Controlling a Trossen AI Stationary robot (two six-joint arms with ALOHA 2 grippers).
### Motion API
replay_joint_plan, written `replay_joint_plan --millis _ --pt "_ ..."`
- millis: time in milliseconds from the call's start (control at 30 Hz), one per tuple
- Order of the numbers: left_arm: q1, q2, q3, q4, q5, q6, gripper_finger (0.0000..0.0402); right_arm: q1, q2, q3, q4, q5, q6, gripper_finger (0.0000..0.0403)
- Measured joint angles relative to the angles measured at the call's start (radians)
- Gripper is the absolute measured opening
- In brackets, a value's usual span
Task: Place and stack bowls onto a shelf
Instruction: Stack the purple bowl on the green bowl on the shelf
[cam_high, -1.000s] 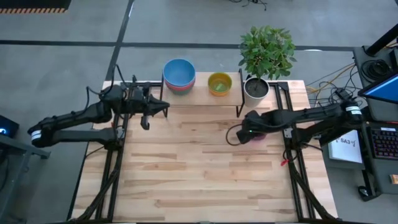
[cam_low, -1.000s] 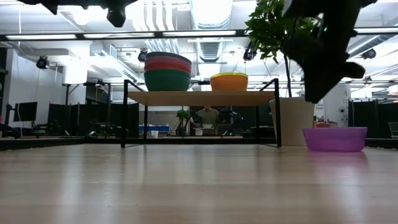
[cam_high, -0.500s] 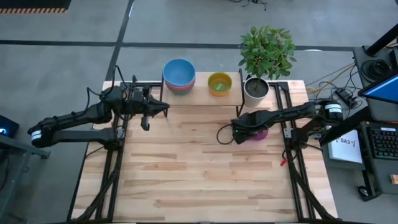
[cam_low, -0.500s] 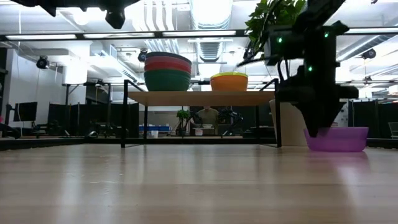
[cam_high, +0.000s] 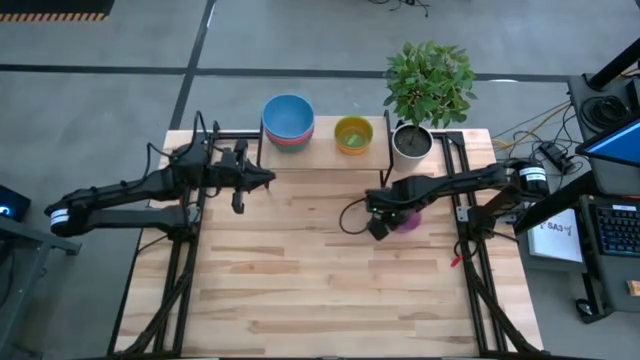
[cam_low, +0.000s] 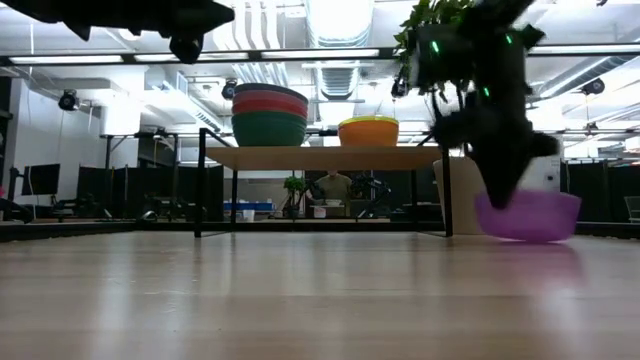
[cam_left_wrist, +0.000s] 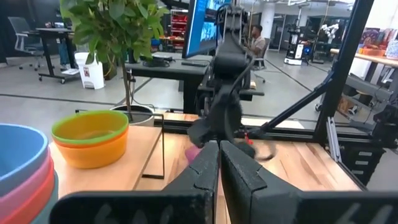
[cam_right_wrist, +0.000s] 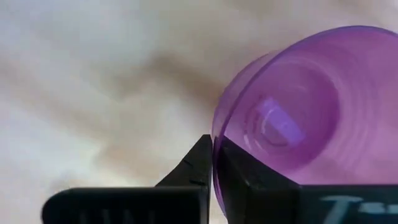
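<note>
The purple bowl (cam_high: 409, 219) is near the table's right side, in front of the white plant pot, and my right gripper (cam_high: 383, 221) is shut on it. It shows tilted in the low view (cam_low: 528, 216). The shelf (cam_high: 322, 152) stands at the far edge. On it are a stack of large bowls with the blue one (cam_high: 288, 117) on top and a small stack with yellow-green on top, over orange (cam_left_wrist: 91, 138). My left gripper (cam_high: 238, 196) hovers shut by the shelf's left end. My right gripper holds the purple bowl by its rim (cam_right_wrist: 215, 140) on the side toward the table's left. One finger is inside the bowl and one outside, coming from above and pointing down. The bowl is tilted; whether its base is on the table I cannot tell.
A white pot with a leafy plant (cam_high: 412, 143) stands at the shelf's right end, just behind the purple bowl. The shelf's black legs (cam_low: 201, 182) stand on the tabletop. Bare wood (cam_high: 320, 280) fills the middle and near part.
My right gripper has come down and moved toward the table's left, onto the purple bowl's rim. The bowl, level on the table before, has tipped and shifted a little to the left. My left arm has dipped slightly.
</note>
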Motion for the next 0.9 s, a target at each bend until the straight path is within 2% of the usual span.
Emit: replay_joint_plan --millis 133,367,533,700,833,900 --pt "0.000 0.000 -0.016 0.024 0.000 0.001 0.0000 0.041 0.000 0.125 0.020 -0.107 -0.145 0.0009" --pt "0.000 -0.011 -0.032 0.073 0.000 0.018 0.0000 0.097 0.000 0.409 0.055 -0.096 -0.420 0.0009" --pt "0.000 -0.017 -0.033 0.069 0.001 0.018 0.0000 0.096 0.000 0.583 0.047 0.093 -0.622 0.0009" --pt "0.000 -0.026 -0.033 0.054 0.002 0.018 0.0000 0.060 0.004 0.700 0.041 0.247 -0.865 0.0009" --pt "0.000 -0.030 -0.033 0.053 0.002 0.019 0.0000 0.001 0.045 0.787 0.008 0.314 -0.998 0.0009" --pt "0.000 -0.031 -0.033 0.047 0.002 0.019 0.0000 -0.037 0.085 0.835 -0.026 0.315 -1.045 0.0009"
